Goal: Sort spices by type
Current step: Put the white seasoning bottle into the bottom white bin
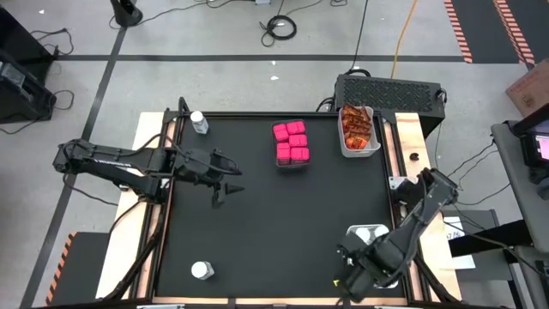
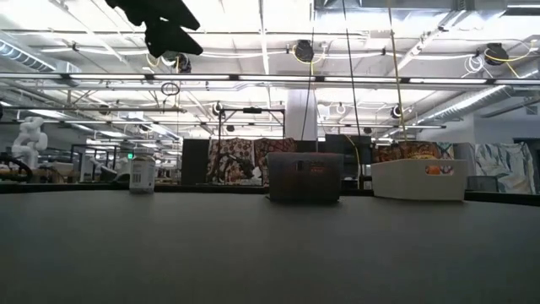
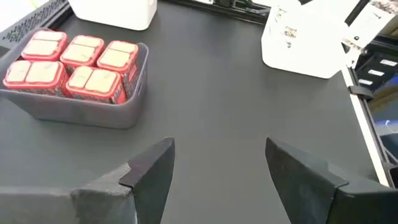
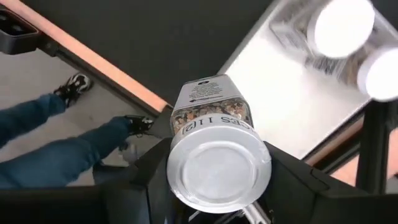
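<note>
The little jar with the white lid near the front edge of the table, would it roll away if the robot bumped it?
Probably not while upright: the jar stands on its flat base on the black table. Knocked over, its round lid might let it roll a little. Its clear sides look smooth, so it may slip.

Label on the jar in my right gripper — upside-down letters, roughly "ES 11", rest unreadable, other labels too small to read

My two matte black jointed arms, boxy segments, left pincer (image 3: 214,171) with broad dark wedge-shaped fingers (image 3: 149,171), right pincer (image 4: 217,180) the same black, blunt and angular
</note>
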Tool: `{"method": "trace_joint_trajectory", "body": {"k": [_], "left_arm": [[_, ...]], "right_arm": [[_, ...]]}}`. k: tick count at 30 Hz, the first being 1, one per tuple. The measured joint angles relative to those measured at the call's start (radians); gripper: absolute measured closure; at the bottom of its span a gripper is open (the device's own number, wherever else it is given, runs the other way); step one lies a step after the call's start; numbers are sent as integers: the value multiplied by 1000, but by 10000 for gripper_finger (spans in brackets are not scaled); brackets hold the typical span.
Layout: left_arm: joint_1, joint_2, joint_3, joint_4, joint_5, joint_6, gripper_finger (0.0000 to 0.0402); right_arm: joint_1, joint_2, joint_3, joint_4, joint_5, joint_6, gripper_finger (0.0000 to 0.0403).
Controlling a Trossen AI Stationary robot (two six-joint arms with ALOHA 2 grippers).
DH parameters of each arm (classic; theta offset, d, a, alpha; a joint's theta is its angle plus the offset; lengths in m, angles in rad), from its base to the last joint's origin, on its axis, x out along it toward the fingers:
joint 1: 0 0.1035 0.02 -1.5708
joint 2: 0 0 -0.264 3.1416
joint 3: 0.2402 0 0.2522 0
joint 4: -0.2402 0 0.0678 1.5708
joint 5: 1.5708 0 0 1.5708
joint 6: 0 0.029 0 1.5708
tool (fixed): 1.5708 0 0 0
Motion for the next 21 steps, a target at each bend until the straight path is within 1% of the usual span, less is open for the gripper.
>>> {"method": "trace_joint_trajectory", "body": {"k": [4, 6, 8, 10, 14, 16, 19, 21], "left_arm": [[14, 0, 0, 7, 12, 0, 149], [21, 0, 0, 8, 31, -1, 149], [26, 0, 0, 8, 38, -2, 149], [29, 0, 0, 10, 40, -1, 149], [39, 0, 0, 14, 52, 4, 149], [47, 0, 0, 14, 58, 5, 149], [60, 0, 0, 14, 75, 5, 149], [65, 0, 0, 14, 79, 4, 149]], "right_arm": [[36, 0, -7, 3, 11, 76, 211], [48, 0, -24, 4, 42, 121, 211], [60, 0, -58, 3, 48, 176, 211], [70, -8, -109, 3, 31, 229, 211], [82, -65, -216, 0, -19, 362, 211], [86, -100, -251, -1, -2, 411, 211], [94, -156, -312, 7, 54, 461, 211], [95, -196, -368, 21, 52, 491, 211]]}}
